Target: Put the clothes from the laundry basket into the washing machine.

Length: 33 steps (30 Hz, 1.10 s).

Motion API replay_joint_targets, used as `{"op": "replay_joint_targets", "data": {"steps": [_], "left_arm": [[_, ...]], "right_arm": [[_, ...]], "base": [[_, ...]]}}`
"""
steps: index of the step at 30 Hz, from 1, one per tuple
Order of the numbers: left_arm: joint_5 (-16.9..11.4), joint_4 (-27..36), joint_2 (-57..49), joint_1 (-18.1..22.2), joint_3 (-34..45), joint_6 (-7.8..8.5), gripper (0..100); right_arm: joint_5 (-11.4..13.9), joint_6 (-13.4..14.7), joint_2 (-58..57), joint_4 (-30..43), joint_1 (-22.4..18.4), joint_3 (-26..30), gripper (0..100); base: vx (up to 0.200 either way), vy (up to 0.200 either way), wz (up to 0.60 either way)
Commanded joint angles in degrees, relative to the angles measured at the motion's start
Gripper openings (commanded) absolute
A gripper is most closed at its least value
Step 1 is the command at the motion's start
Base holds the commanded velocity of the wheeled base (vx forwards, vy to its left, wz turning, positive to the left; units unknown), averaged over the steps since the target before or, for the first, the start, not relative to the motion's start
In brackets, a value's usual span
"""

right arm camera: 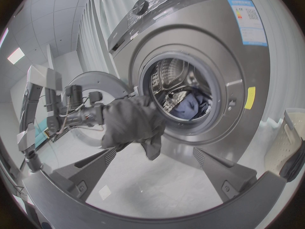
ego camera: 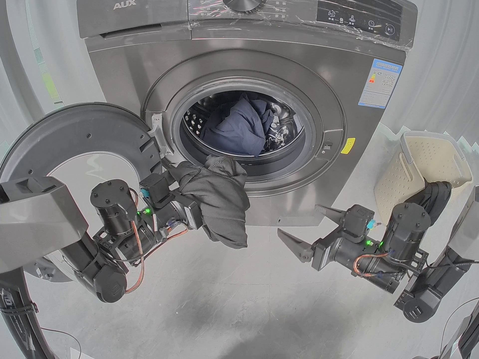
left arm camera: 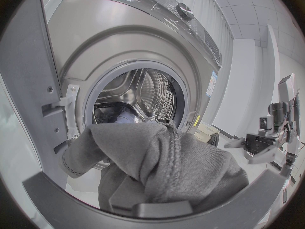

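The grey knit garment (ego camera: 219, 200), soft and floppy, hangs at centre frame just below the washing machine (ego camera: 149, 76) drum mouth, bunched in the clenched left hand (ego camera: 190, 213). Its loose tail could likely snag the rim. The right hand (ego camera: 299, 220) is spread and empty at lower right. The open door (ego camera: 75, 135) crowds the left, and the laundry basket (ego camera: 424, 165) at right holds a dark garment (ego camera: 436, 195).
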Motion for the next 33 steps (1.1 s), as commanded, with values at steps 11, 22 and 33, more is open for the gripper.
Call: {"op": "replay_joint_targets", "data": {"steps": [11,22,33], "left_arm": [[0.4,0.0,-2.6,-0.8,3.0,1.30,0],[0.2,0.0,-1.6,-1.1,3.3,1.57,0],[0.2,0.0,-1.6,-2.0,3.4,1.66,0]], "right_arm": [[-0.3,-0.2,4.4,-3.7,-3.9,-0.5,100],[-0.4,0.3,5.4,-3.7,-2.8,-0.2,100],[-0.4,0.4,5.2,-3.7,-1.6,0.1,100]], "base": [[0.000,0.000,0.00],[0.091,0.000,0.00],[0.200,0.000,0.00]]}}
